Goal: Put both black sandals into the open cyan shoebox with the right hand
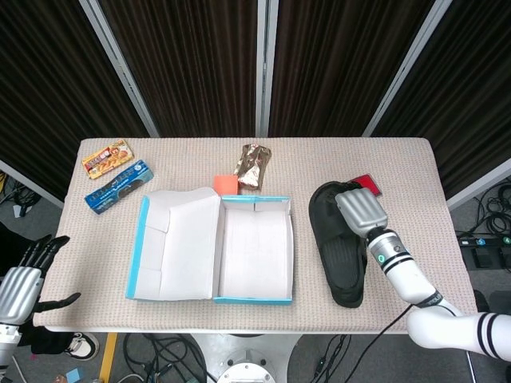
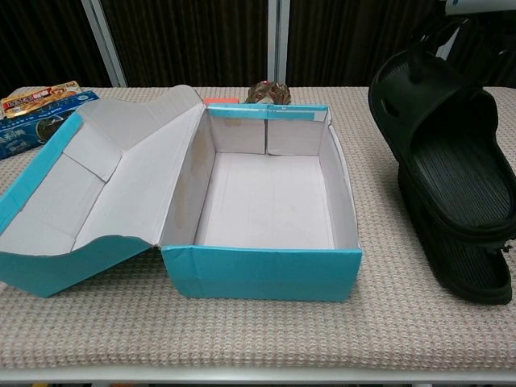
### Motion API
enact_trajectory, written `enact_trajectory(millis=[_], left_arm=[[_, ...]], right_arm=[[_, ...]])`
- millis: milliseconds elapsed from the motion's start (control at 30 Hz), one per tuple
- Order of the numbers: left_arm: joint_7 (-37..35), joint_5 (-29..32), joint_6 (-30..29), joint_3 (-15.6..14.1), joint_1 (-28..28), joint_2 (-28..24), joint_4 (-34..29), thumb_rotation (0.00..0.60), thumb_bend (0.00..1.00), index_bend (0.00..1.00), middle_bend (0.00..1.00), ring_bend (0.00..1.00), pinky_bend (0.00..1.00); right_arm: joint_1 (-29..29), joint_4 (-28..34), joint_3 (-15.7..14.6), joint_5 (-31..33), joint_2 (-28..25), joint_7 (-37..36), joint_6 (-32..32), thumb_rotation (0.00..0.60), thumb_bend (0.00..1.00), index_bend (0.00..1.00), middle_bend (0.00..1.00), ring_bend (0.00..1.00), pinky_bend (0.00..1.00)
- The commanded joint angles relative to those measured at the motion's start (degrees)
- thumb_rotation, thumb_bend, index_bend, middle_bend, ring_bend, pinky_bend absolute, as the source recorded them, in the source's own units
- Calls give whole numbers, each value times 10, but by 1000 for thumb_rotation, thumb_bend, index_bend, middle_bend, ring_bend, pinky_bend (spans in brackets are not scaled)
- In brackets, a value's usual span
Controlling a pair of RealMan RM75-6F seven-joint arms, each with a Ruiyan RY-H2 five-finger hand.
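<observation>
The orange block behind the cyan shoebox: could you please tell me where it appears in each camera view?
Head view: the orange block sits just above the back edge of the cyan shoebox, left of picture centre.
Chest view: only a thin orange strip shows over the box's back wall, upper centre.
Shared landmark: the crumpled foil packet lies to its right in both views.

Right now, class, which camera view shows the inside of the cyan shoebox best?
The chest view: it looks into the cyan shoebox from low and close, so its bare floor and inner walls fill the frame. The head view shows the same box from above, smaller, with only the white floor and rim plain.
</observation>
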State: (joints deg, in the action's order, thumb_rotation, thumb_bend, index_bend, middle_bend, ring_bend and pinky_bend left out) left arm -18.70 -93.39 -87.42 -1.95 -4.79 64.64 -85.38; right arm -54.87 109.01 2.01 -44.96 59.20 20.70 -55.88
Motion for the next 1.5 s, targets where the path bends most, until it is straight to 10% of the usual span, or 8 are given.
enact_trajectory(millis=[33,533,967,1500], left_arm=[[0,0,0,0,-1,-1,-1,600,71,85,89,0,82],[-6,4,-6,2,3,-5,-4,600,70,84,89,0,82],[-6,9,-10,5,5,-7,7,600,71,84,89,0,81],[17,15,-16,12,8,7,36,600,71,84,98,0,82]], right_arm=[[14,28,20,-30,-28,-19,-7,600,29,520,468,195,195],[17,48,96,-104,31,-75,-24,600,38,556,498,229,276],[52,-97,141,-177,238,-296,-66,600,53,563,504,239,365],[78,-239,136,-258,325,-518,-11,600,59,565,501,239,367]])
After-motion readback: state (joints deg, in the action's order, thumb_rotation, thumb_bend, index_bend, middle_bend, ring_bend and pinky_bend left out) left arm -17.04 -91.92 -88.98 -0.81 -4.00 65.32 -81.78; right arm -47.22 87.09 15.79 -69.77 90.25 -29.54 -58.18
